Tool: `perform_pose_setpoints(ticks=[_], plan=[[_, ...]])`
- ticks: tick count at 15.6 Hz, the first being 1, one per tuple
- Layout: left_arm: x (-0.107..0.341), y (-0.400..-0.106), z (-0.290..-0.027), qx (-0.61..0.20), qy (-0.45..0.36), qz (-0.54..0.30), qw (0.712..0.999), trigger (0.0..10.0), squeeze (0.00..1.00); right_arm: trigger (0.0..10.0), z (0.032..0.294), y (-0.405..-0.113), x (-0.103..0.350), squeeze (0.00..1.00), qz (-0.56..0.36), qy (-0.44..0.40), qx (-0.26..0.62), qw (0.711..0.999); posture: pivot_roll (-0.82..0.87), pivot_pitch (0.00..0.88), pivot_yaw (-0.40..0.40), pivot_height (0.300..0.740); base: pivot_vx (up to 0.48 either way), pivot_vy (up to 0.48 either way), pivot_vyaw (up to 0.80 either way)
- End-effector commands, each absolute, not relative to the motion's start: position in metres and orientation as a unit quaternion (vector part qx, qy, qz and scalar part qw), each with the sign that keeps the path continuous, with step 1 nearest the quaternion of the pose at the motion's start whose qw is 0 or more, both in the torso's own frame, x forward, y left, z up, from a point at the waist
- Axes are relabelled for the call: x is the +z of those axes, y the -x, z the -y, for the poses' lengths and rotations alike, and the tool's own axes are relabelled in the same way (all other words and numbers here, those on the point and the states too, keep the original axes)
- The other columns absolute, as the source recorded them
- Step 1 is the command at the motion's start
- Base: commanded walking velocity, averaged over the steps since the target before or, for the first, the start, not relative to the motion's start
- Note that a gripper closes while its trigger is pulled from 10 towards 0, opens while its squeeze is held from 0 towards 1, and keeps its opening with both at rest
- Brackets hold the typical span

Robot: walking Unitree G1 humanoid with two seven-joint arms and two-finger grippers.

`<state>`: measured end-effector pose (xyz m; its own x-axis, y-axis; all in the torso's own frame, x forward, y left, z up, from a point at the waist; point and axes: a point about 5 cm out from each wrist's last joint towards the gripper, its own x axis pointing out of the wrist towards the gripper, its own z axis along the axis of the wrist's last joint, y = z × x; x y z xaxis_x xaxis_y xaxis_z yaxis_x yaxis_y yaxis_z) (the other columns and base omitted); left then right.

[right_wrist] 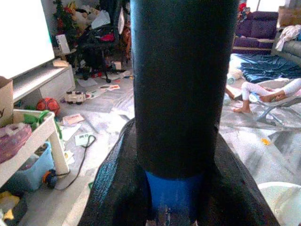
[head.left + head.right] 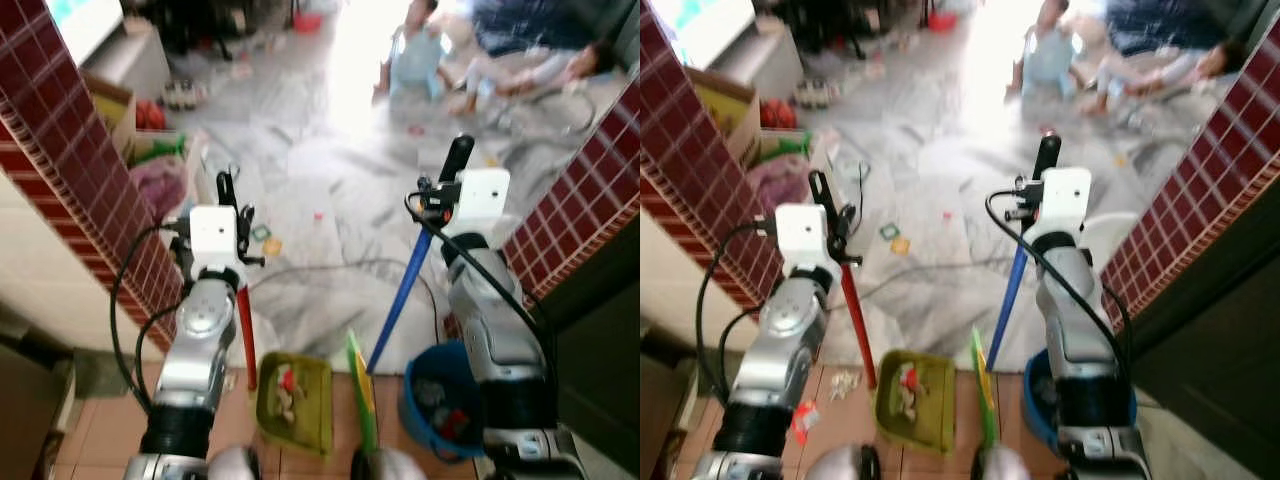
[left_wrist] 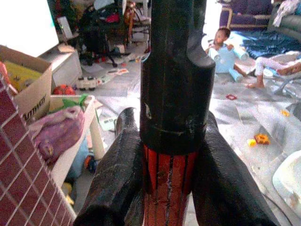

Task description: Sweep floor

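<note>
The left gripper (image 3: 171,179) was closed on the red handle (image 2: 246,335) of the dustpan (image 2: 297,400); in the left wrist view its two black fingers (image 3: 117,183) pressed the red shaft from both sides, just below the black end cap. The handle ran down from the gripper to the olive-green dustpan, which rested on the terracotta tile floor (image 2: 95,430) directly in front of the robot. The pan held scraps of litter, among them a red piece.

The right gripper (image 1: 178,188) was closed on the blue handle (image 2: 400,300) of the broom (image 2: 358,385); the right wrist view showed the fingers clamping the shaft where the blue section met the black grip. The handle slanted down toward the robot's left, ending at a green broom head standing on the floor just beside the dustpan, on its right side.

A blue bucket (image 2: 440,400) containing rubbish stood on the floor to the right of the broom head, partly hidden by the right arm. Dark-red tiled walls (image 2: 70,150) flanked the opening on both sides. Beyond them lay a marble floor (image 2: 330,190) scattered with small items and a cable (image 2: 340,268). A child (image 2: 500,60) sat on the floor and another person reclined on a low chair at the far end.
</note>
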<state>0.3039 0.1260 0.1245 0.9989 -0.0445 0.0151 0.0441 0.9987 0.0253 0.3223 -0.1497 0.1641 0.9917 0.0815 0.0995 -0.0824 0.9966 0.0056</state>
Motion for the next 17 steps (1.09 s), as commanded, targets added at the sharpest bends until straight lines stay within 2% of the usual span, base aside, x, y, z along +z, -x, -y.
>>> perform_pose_setpoints(ticks=[1, 13, 17], plan=[[0.138, -0.302, -0.126, -0.027, -0.004, 0.028, 0.999, 10.0, 0.0, 10.0, 0.148, -0.323, 0.173, 0.0, 0.073, -0.003, 0.044, 0.996, -0.1, 0.0, -0.002, 0.74, -0.3, 0.0, 0.0], [0.151, -0.306, -0.127, -0.033, 0.004, 0.029, 0.999, 10.0, 0.0, 10.0, 0.15, -0.326, 0.165, 0.0, 0.066, -0.006, 0.035, 0.997, -0.1, 0.0, 0.015, 0.74, -0.306, 0.0, 0.0], [0.151, -0.309, -0.125, -0.043, 0.008, 0.031, 0.999, 10.0, 0.0, 10.0, 0.142, -0.33, 0.152, 0.0, 0.053, -0.028, 0.025, 0.998, -0.1, 0.0, 0.051, 0.74, 0.0, 0.0, 0.0]])
